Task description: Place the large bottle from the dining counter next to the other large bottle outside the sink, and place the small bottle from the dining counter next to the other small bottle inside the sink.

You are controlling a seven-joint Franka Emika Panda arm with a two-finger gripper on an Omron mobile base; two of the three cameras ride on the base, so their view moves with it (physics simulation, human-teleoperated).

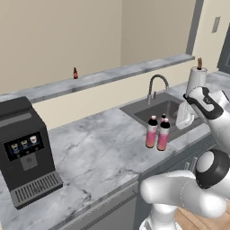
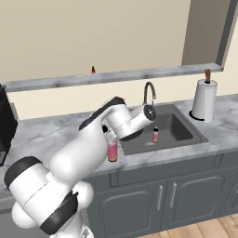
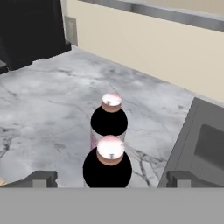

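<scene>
Left base view: two large pink bottles (image 1: 157, 132) upright, touching, just left of the sink (image 1: 167, 111); small brown bottle (image 1: 75, 72) on dining counter (image 1: 112, 75).
Right base view: small pink bottle (image 2: 155, 135) inside the sink.
Hand view: gripper (image 3: 111, 178) spread wide, empty, above the pair.

Glossy white arm (image 2: 79, 153) of rounded, tube-like links, with black bands at the joints; a round grey cap on the wrist; two dark grey fingertips (image 3: 41, 178)
</scene>
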